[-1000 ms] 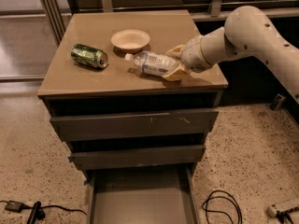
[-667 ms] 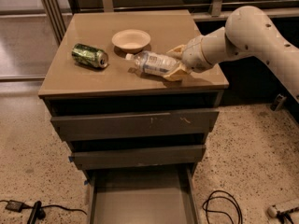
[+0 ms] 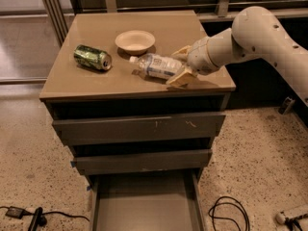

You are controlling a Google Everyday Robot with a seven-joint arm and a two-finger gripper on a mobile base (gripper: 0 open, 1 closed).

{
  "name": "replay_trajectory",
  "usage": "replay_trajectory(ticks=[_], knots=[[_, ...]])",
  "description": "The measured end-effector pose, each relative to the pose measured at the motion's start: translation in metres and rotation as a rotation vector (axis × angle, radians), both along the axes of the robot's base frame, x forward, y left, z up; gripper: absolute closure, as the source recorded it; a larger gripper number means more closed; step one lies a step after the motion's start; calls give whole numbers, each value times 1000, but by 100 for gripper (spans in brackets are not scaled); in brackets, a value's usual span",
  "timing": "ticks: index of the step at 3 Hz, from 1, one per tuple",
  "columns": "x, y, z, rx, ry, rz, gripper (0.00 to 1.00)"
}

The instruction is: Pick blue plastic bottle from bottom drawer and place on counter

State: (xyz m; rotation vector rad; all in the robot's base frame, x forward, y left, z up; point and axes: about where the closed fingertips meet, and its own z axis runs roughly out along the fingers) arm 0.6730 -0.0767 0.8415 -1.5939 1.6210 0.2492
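Observation:
The blue plastic bottle (image 3: 155, 65) lies on its side on the counter (image 3: 96, 81), white cap pointing left toward the bowl. My gripper (image 3: 181, 65) is at the bottle's base end, low over the right part of the counter. Its two tan fingers (image 3: 181, 78) stand spread, one on each side of the base end. The bottle rests on the counter surface. The bottom drawer (image 3: 144, 206) is pulled open below, and the part of its grey floor in view holds nothing.
A green drink can (image 3: 92, 57) lies on the counter's left side. A shallow beige bowl (image 3: 135, 41) sits just behind the bottle. Two wider grey drawer fronts (image 3: 139, 127) are closed. Black cables (image 3: 226, 213) lie on the speckled floor beside the cabinet.

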Motion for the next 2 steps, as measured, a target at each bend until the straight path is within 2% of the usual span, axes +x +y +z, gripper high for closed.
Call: replay_trajectory(ticks=[1, 2], knots=[[0, 0, 0, 0, 0, 0, 0], [0, 0, 0, 0, 0, 0, 0]])
